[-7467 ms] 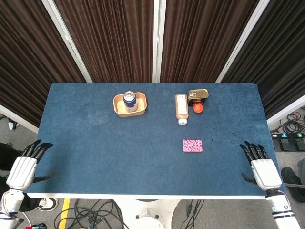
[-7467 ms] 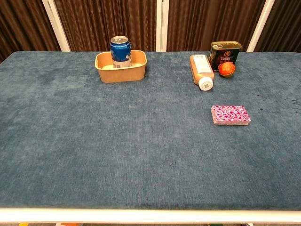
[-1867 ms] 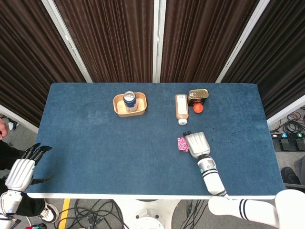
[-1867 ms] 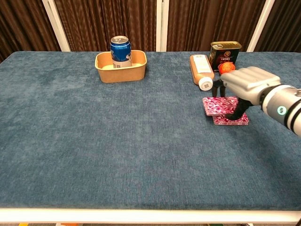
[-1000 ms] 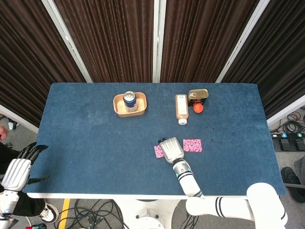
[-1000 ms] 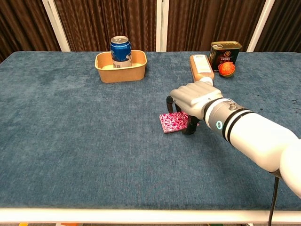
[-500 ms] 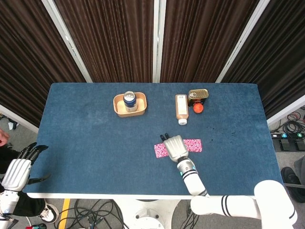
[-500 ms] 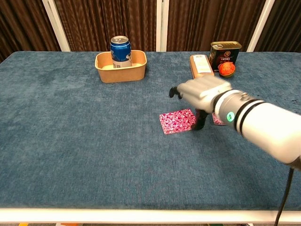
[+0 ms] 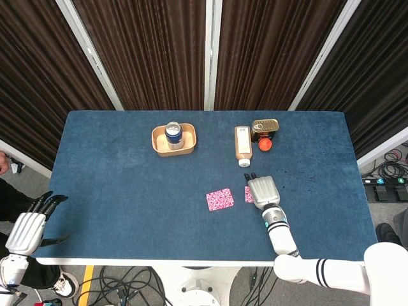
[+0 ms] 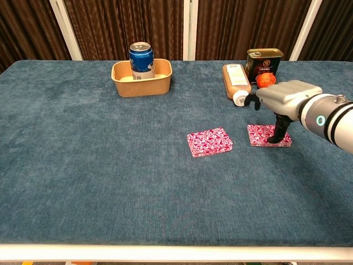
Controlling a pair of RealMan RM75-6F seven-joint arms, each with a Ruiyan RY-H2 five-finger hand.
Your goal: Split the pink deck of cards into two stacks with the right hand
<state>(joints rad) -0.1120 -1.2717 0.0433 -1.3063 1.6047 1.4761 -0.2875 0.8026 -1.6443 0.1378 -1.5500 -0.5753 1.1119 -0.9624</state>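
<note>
Now: Deck in Two Stacks, Hand Over Right Stack

Blue table (image 9: 115, 172) bearing all items; largest first. Right hand (image 10: 284, 96) poised above right stack (image 10: 263, 134), fingers apart, holding nothing, one dark fingertip reaching down to stack's top, contact uncertain. Left hand (image 9: 27, 228) resting beyond table's near-left edge, fingers spread, empty. Bowl (image 10: 142, 77) with can (image 10: 141, 57) far left-centre; bottle (image 10: 236, 81), tin (image 10: 264, 62) and orange ball (image 10: 266, 80) far right-centre. Left stack (image 10: 209, 141) lying flat, slightly turned, just beside right stack, not touching.

Judged: split effectively complete. To finish well:
- Lift straight up; avoid dragging fingertips across top card, likely to slide loose cards.
- Clear stack fully before any sideways travel.
- Keep clear of bottle, near behind.
- Leave left stack undisturbed.
</note>
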